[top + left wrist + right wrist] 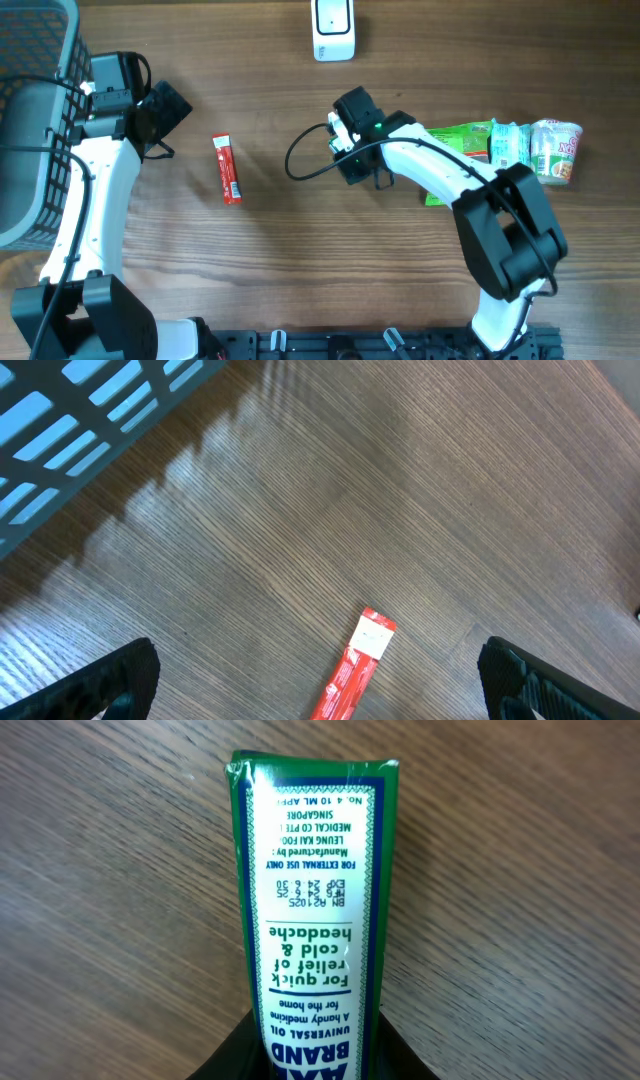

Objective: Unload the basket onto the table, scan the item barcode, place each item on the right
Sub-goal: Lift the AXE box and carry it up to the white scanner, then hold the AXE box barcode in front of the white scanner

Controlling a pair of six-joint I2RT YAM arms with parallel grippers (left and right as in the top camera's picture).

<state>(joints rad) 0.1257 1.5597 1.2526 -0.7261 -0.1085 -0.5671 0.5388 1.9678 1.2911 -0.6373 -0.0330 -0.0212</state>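
Wooden table (300, 260), grey basket (62, 40), green box (312, 900) in right tool (312, 1058)

Right wrist: box (315, 890) near end runs off bottom edge, pinched between right hand (315, 1065) fingers (235, 1065); only finger edges show. Overhead: box hidden under that hand; scanner (333, 30) beyond it cropped at top. Left wrist: sachet (352, 675) near end cut off between left hand (320, 685) fingertips (110, 680), themselves cropped at corners. Basket (60, 420) beyond, cropped. Sachet print unreadable.
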